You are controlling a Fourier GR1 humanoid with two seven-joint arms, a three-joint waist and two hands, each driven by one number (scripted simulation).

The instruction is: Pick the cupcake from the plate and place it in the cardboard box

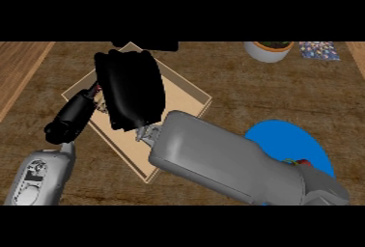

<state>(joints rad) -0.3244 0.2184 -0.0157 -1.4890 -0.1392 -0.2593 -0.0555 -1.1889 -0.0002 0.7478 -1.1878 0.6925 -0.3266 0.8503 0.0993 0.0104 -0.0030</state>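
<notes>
Wooden desk (pixel 271 96): brown grain; a white plant pot (pixel 269 51) stood at its far edge.
Cardboard box (pixel 185 91): open, with the right hand (pixel 132 91) over it.
Blue plate (pixel 285 137): partly under the right forearm.
Cupcake: hidden; place unclear.
Left hand (pixel 70 118): beside the box.
Grips: could not tell.

Blue plate (pixel 285 137), tan cardboard box (pixel 187 92) — open

You have two black hands in view: one left hand (pixel 71 116) and one right hand (pixel 130 89). They sit on two grey forearms, the left forearm (pixel 39 176) and the right forearm (pixel 221 161). You can also count one cardboard box (pixel 187 91), one blue plate (pixel 281 137), one white pot (pixel 265 54) and one patterned mat (pixel 318 49).
</notes>
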